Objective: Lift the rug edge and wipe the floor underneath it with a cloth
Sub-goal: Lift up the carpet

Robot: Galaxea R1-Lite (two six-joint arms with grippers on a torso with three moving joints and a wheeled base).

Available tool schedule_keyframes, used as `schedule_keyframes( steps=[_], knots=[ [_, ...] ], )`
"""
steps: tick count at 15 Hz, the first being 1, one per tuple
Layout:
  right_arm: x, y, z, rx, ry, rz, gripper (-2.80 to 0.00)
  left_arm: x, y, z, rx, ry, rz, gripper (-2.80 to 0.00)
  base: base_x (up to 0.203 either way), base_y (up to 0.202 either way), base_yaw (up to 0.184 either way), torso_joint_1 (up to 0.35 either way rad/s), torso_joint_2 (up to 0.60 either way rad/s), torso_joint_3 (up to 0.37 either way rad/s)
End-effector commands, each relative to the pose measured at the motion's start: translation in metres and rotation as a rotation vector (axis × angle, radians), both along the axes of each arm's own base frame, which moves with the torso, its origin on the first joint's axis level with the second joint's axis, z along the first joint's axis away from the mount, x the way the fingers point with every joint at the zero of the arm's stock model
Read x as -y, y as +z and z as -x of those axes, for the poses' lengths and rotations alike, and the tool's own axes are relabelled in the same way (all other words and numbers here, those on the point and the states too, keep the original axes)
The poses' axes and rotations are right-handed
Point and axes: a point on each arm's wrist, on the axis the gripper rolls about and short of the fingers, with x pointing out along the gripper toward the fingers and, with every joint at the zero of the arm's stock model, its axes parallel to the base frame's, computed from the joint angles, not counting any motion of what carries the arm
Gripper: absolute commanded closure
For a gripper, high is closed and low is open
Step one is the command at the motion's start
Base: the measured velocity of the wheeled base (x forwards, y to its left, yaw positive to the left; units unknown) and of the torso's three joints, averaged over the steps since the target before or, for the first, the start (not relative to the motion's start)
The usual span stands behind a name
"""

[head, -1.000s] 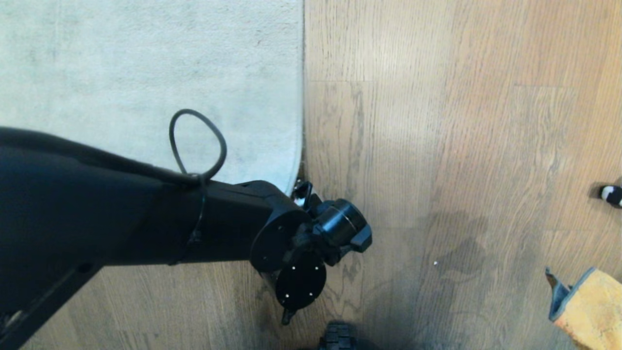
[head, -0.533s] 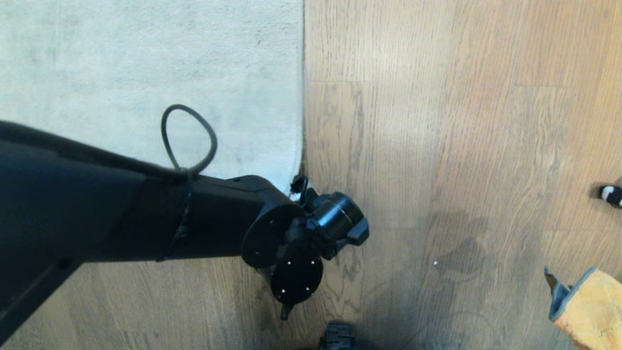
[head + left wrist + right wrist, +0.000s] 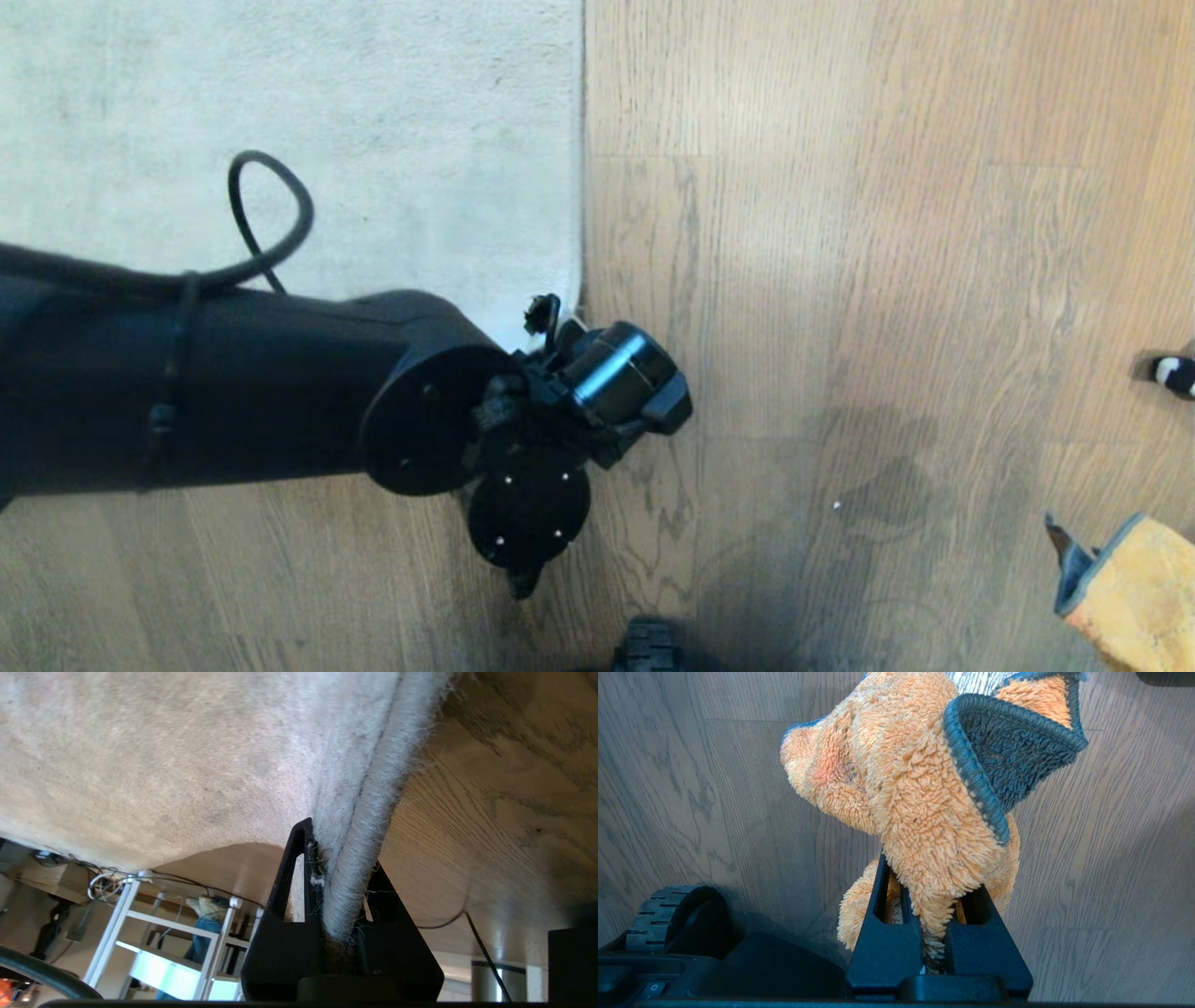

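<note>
Step in hand: raising the rug edge (image 3: pixel 369 812) with the left gripper (image 3: pixel 338 891).

Head view: the left arm (image 3: pixel 233 392) reaches in from 9 o'clock and its wrist sits at frame centre, over the near corner of the rug (image 3: pixel 280 121). The rug fills the 10 to 12 o'clock sector; its straight border runs down from 12 o'clock toward centre. The floor (image 3: pixel 887 280) of wood-grain planks takes up the rest, from 12 round to 8 o'clock.

Left wrist view: the jaws are pressed onto the bound hem, pinching it between them, with pile fibres caught on one finger (image 3: pixel 294 872). The hem stands clear of the planks beside the grip, so the edge looks partly lifted, judged from the gap and shadow there.

The cloth (image 3: pixel 915 788) hangs bunched from the right gripper (image 3: pixel 936 919), whose jaws are clamped on a fold of the terry. In the head view only a corner shows, at 4 o'clock by the frame edge, well apart from the rug.

How to do it well, as judgement:
- Lift straight up and slightly back over the rug, so the hem is not dragged out of the pinch.
- Go slowly; the bite is shallow, on the hem alone.
- Open enough clearance for the bunched cloth to pass beneath.
- Hold steady before the right arm sweeps in.

Risk: the rug's weight may pull the hem free.
</note>
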Motion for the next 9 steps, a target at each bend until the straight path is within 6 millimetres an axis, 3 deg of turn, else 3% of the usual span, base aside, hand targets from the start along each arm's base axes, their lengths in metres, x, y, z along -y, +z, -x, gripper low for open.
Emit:
schedule_keyframes(
  steps=[1,9],
  knots=[
    [0.000,0.000,0.000,-0.001,0.000,0.000,0.00,-0.015,0.024,0.011,0.049,0.004,0.051,0.00,0.000,0.000,0.000,0.000,0.00,0.000],
    [0.000,0.000,0.000,-0.001,0.000,0.000,0.00,-0.078,0.070,0.055,0.148,0.026,0.147,0.00,0.000,0.000,0.000,0.000,0.00,0.000]
  ],
)
